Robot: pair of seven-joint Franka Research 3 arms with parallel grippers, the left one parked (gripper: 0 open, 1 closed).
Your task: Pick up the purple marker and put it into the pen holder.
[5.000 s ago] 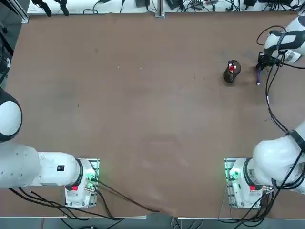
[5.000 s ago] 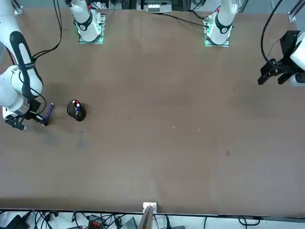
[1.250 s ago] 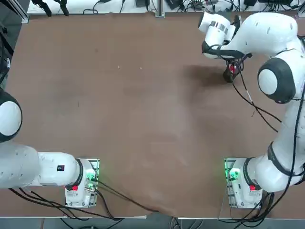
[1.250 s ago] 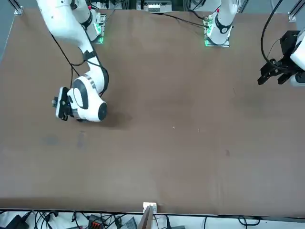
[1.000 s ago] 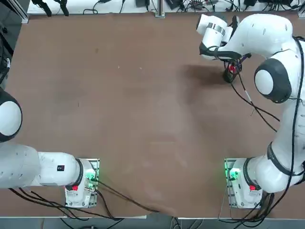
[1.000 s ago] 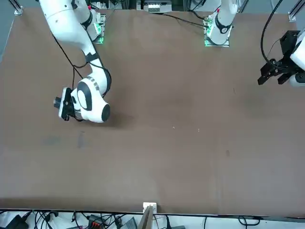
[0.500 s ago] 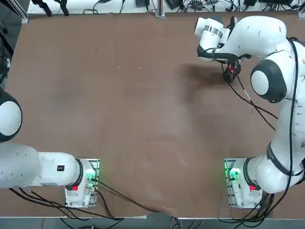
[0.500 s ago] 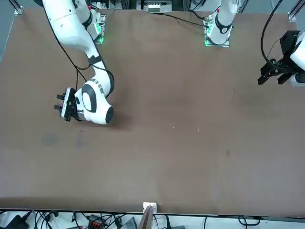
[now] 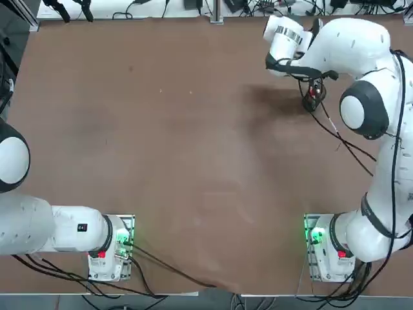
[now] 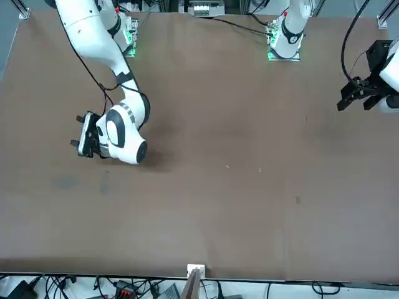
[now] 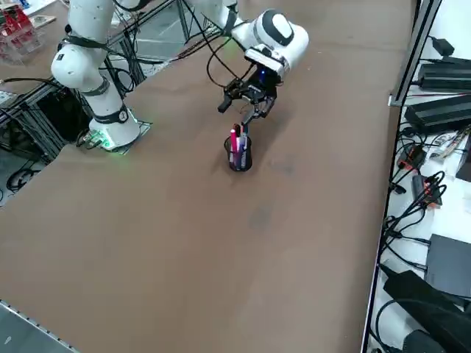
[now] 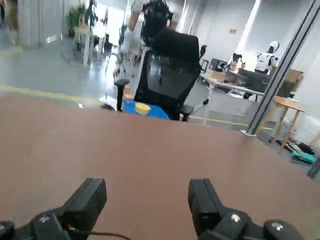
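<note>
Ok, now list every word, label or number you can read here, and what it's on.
No text is legible.
Small dark label on the parked left arm: too small to read.
Orange sign on the far wall: blurred.
Right gripper, jaws open near the pen holder: no markings seen.

A brown table (image 9: 161, 142) spans the workspace, cables (image 11: 412, 191) trailing along its edge. Beyond it stands a black office chair (image 12: 170, 70), with a red-and-white pen (image 11: 233, 140) upright among the items on the surface.
</note>
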